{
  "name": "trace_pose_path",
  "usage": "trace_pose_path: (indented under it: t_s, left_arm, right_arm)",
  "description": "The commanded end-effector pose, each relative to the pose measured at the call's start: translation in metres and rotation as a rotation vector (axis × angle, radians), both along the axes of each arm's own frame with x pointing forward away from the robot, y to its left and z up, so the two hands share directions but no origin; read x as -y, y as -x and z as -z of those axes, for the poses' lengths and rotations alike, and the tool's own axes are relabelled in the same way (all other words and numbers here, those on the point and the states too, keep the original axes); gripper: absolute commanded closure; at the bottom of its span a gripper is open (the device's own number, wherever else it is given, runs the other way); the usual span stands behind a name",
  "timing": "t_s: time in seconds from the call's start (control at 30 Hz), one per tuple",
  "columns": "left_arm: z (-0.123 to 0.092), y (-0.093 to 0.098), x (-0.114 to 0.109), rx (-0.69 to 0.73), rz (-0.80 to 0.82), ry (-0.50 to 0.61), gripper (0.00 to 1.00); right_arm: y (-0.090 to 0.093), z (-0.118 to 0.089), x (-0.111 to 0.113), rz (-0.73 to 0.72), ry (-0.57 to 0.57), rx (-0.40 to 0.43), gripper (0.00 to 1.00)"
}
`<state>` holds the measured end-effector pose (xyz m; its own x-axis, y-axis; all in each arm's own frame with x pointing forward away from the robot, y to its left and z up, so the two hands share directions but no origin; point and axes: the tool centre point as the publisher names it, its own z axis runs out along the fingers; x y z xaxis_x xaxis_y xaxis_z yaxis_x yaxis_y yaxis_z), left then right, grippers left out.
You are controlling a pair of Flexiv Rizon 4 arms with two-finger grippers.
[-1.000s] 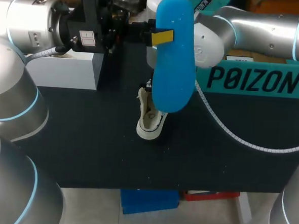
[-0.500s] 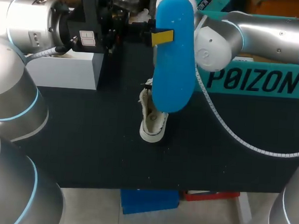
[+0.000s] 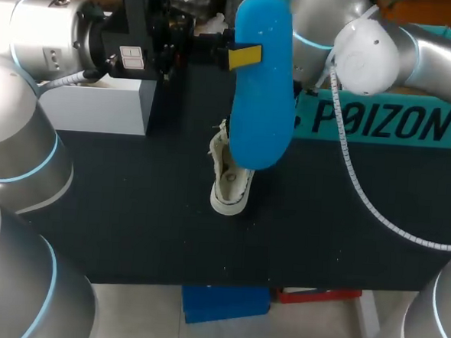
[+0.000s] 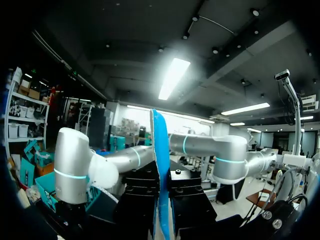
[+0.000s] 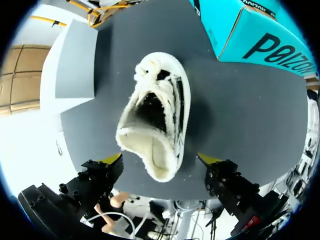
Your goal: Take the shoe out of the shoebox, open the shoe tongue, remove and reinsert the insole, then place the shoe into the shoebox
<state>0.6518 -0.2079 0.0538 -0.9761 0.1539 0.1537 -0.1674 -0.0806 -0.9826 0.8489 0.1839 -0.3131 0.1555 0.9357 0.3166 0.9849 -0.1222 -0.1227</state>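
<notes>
I read the insole [image 3: 263, 87] as smooth, matt blue foam. The shoe [image 5: 152, 125] is cream cloth with a rough, fleecy lining. The table [image 3: 131, 209] top is dark and matt. The shoebox [image 3: 412, 127] looks like matt teal card. The left arm [image 3: 42, 35] and right arm [image 3: 439, 59] casings are smooth silver with a soft gloss.

One shoe [image 3: 231, 183]; one insole [image 3: 262, 102]; one shoebox [image 3: 389, 121]; one white box [image 3: 99, 106] — two arms: left arm [image 3: 42, 35], right arm [image 3: 424, 51].
</notes>
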Motion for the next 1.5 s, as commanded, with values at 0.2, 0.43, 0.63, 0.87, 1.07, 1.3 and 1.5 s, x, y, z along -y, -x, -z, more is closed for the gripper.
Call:
trace_pose_path:
  t_s: [0.2,0.43,0.63,0.87,1.07,1.3,1.5]
  left_arm:
    - [0.000,0.001,0.001,0.000,-0.002,-0.002,1.00]
    - [0.000,0.001,0.001,0.000,-0.002,-0.002,1.00]
    - [0.000,0.001,0.001,0.000,-0.002,-0.002,1.00]
    - [0.000,0.001,0.001,0.000,-0.002,-0.002,1.00]
    - [0.000,0.001,0.001,0.000,-0.002,-0.002,1.00]
    - [0.000,0.001,0.001,0.000,-0.002,-0.002,1.00]
    - [0.000,0.001,0.001,0.000,-0.002,-0.002,1.00]
  right_arm:
    - [0.008,-0.009,0.020,-0.036,-0.371,0.059,0.00]
    - [0.008,-0.009,0.020,-0.036,-0.371,0.059,0.00]
    - [0.011,-0.024,0.032,-0.006,-0.526,0.155,0.00]
    - [0.006,-0.037,0.034,0.000,-0.647,0.239,0.00]
    - [0.005,-0.042,0.033,0.011,-0.834,0.196,0.00]
    - [0.005,-0.056,0.036,0.022,-0.981,0.211,0.00]
    - [0.005,-0.065,0.041,0.038,-1.025,0.252,0.00]
